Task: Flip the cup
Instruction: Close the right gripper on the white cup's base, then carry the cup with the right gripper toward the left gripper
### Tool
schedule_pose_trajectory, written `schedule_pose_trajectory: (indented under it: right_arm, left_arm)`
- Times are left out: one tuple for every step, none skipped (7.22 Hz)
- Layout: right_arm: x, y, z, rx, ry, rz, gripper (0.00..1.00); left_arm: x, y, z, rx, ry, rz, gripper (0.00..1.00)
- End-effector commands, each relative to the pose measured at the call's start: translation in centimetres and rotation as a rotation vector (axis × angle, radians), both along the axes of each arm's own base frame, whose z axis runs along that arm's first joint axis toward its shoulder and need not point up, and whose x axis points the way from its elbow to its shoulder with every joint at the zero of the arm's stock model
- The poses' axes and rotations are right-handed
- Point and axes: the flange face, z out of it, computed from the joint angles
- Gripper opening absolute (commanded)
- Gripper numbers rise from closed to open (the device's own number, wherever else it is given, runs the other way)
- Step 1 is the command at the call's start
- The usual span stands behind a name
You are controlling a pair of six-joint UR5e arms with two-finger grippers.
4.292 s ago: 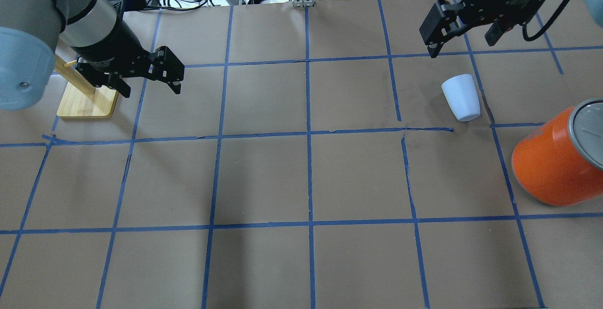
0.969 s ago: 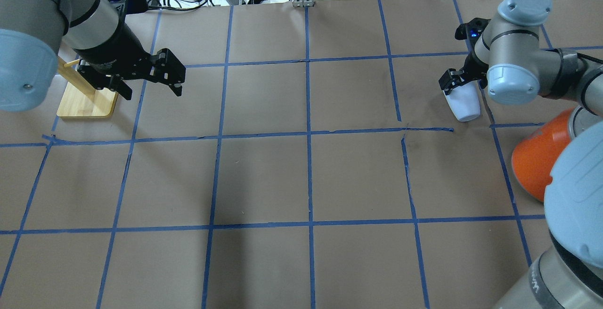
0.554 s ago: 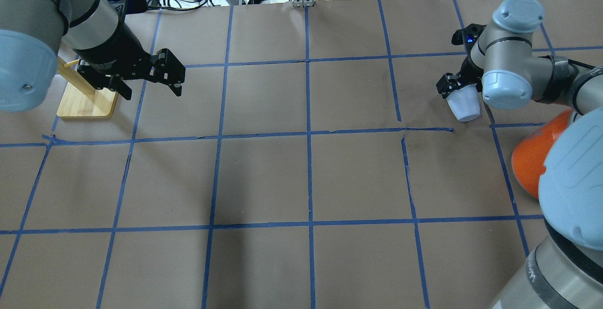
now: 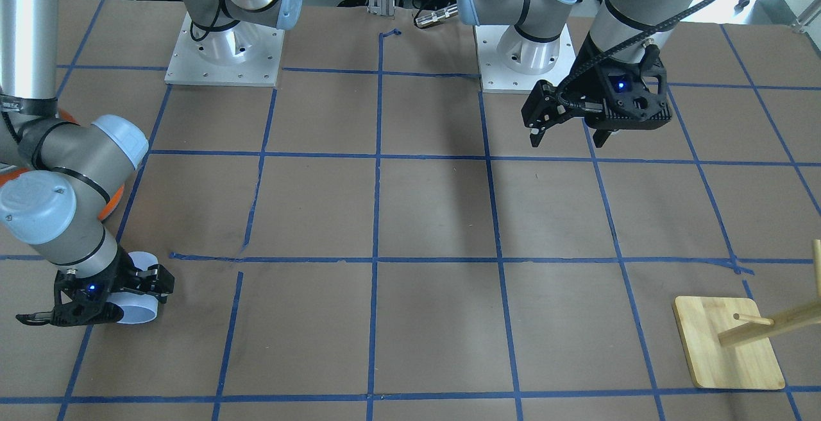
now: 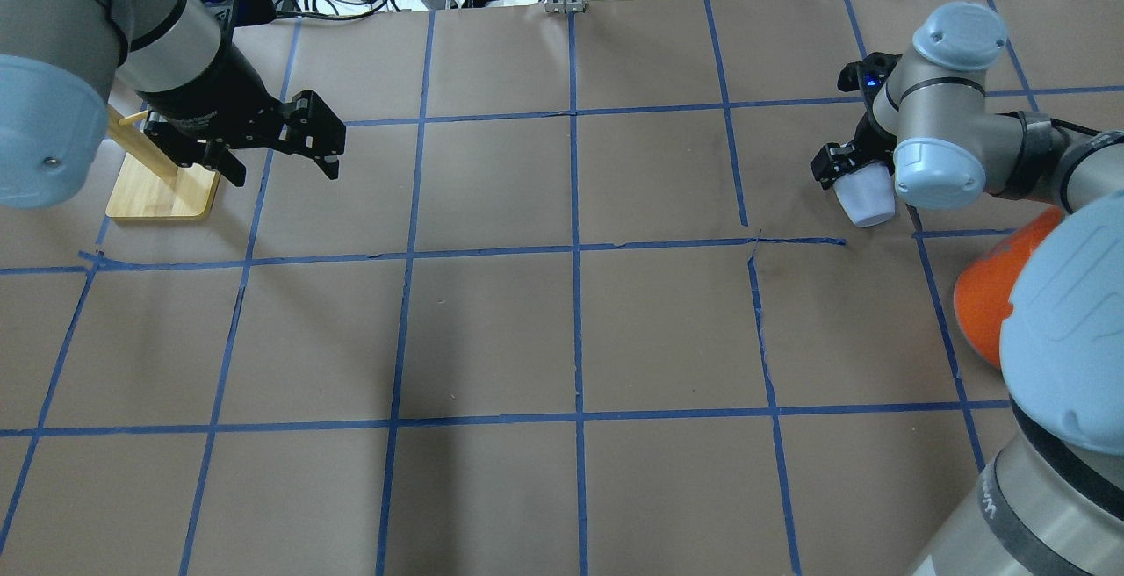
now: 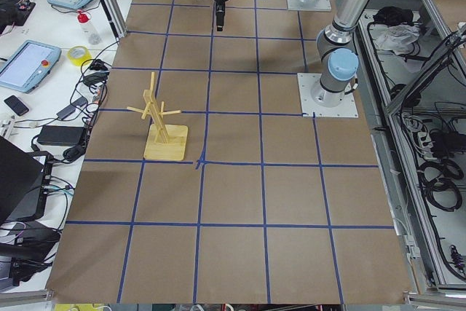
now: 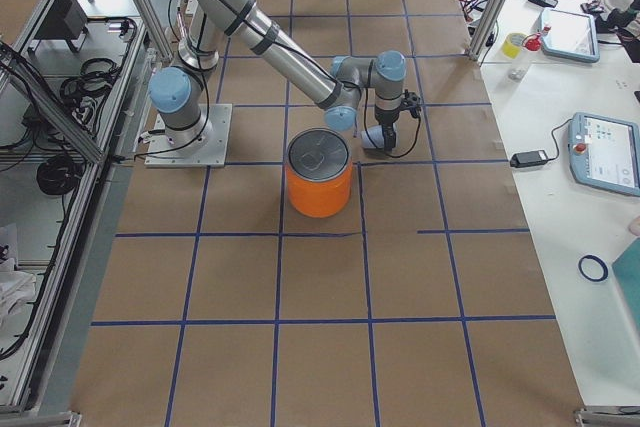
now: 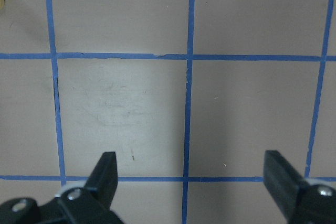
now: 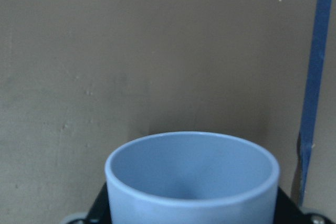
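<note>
The pale lavender-blue cup [image 5: 868,204] rests on the brown paper at the far right and appears to lie on its side, mouth away from the robot. It also shows in the front view [image 4: 138,316] and the right side view [image 7: 374,139]. My right gripper [image 5: 847,170] [image 4: 122,294] reaches down around the cup's middle. In the right wrist view the cup [image 9: 191,182] fills the space between the fingers [image 9: 104,203], which are still closing around it. My left gripper [image 5: 285,170] [image 4: 567,143] [image 8: 189,166] hangs open and empty above the table's left part.
A large orange can [image 5: 988,295] [image 7: 318,187] stands close by the cup, on the robot's side of it, partly behind the right arm. A wooden peg rack [image 5: 162,194] [image 4: 728,344] stands at the far left. Blue tape lines grid the table.
The right arm came down from above and set its gripper around the cup. Over the last second it settled slightly lower. The cup and the left arm have not moved.
</note>
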Motion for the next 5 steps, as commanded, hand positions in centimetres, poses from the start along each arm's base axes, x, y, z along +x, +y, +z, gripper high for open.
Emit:
schedule_pose_trajectory:
  right_arm:
    - [0.0, 0.1, 0.3, 0.006, 0.002, 0.016, 0.3]
    - [0.1, 0.2, 1.1, 0.0, 0.008, 0.053, 0.17]
    - [0.4, 0.3, 1.6, -0.006, 0.01, 0.058, 0.1]
    - [1.0, 0.4, 2.8, -0.023, 0.011, 0.066, 0.03]
    - [3.3, 0.3, 4.5, -0.065, -0.047, 0.106, 0.01]
  left_arm:
    - [0.1, 0.1, 0.2, -0.003, -0.003, -0.001, 1.0]
    - [0.1, 0.1, 0.1, 0.0, -0.003, -0.004, 1.0]
    - [0.0, 0.1, 0.0, 0.002, -0.003, -0.001, 1.0]
    - [0.0, 0.1, 0.0, 0.002, -0.001, 0.0, 1.0]
    - [0.0, 0.1, -0.1, 0.003, -0.004, 0.0, 1.0]
